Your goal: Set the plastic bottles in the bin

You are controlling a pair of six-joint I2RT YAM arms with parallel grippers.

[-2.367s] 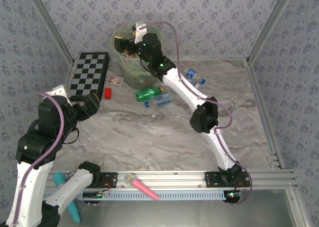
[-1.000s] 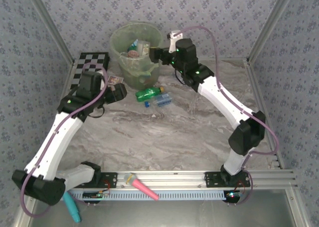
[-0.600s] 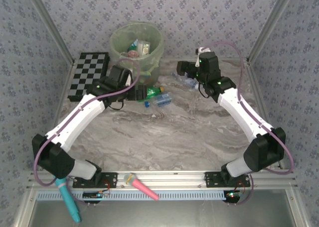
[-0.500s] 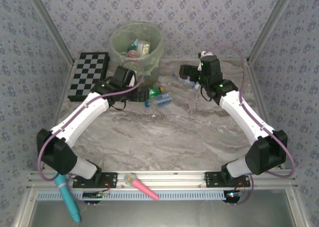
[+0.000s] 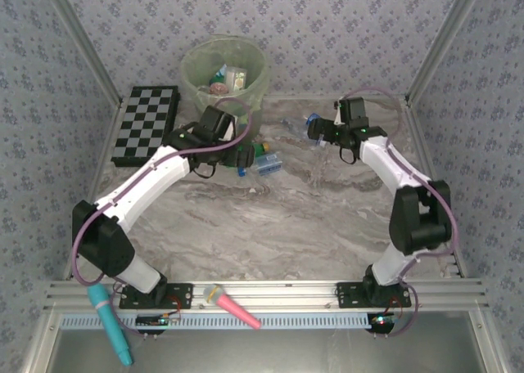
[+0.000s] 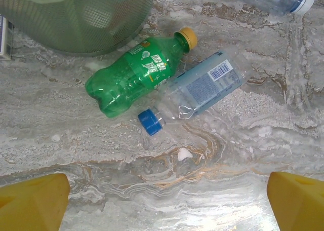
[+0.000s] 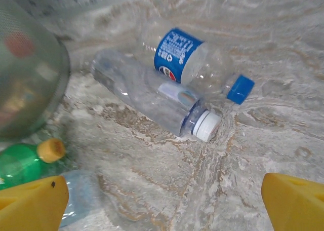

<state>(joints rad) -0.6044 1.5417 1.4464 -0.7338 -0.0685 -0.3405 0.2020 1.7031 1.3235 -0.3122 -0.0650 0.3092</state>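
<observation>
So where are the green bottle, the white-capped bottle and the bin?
green bottle [image 6: 147, 69], left wrist view, its label
white-capped bottle [image 7: 136, 89], right wrist view, its clear body
bin [image 5: 192, 83], top view, its left wall

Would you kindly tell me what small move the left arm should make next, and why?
Probably ease the left pincer forward and down over the green bottle: its jaws stand open and empty, and that bottle lies on the table just outside the bin.

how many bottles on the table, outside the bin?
4. Green soda bottle and clear barcode-label bottle side by side by the bin; blue-label bottle and white-capped bottle together further right. Others may be hidden.
</observation>
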